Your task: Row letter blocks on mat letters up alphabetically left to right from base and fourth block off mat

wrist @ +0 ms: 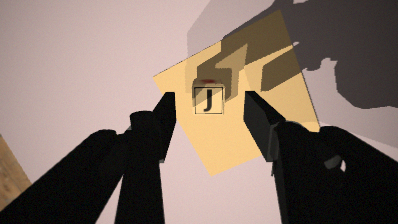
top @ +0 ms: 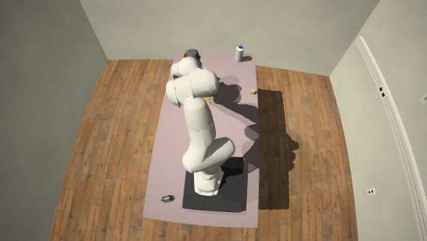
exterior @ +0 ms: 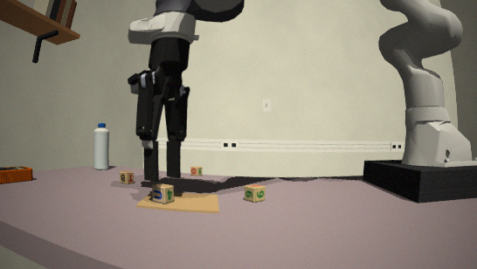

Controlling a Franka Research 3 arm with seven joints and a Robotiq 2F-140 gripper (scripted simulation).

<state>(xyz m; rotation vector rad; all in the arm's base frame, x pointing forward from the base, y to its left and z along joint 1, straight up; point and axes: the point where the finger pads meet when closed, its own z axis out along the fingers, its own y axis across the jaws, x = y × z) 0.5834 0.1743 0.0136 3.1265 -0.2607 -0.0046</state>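
Note:
A tan mat (exterior: pixel 181 203) lies on the table; it also shows in the wrist view (wrist: pixel 240 120). A wooden block with a black J on top (wrist: pixel 208 100) sits on the mat near one corner; in the exterior view this block (exterior: pixel 162 193) shows a blue letter and a green 4 on its sides. My gripper (exterior: pixel 162 175) hangs upright just above it, open, with a finger on either side of the block in the wrist view (wrist: pixel 209 102). Three other blocks lie off the mat: one to the left (exterior: pixel 127 176), one behind (exterior: pixel 196 170), and one to the right showing a 6 (exterior: pixel 254 192).
A white bottle with a blue cap (exterior: pixel 101 147) stands at the table's far end. An orange object (exterior: pixel 15 174) lies at the left edge. A shelf (exterior: pixel 35 17) hangs above. The robot base (exterior: pixel 419 179) is on the right. A small dark object (top: pixel 167 199) lies beside the base.

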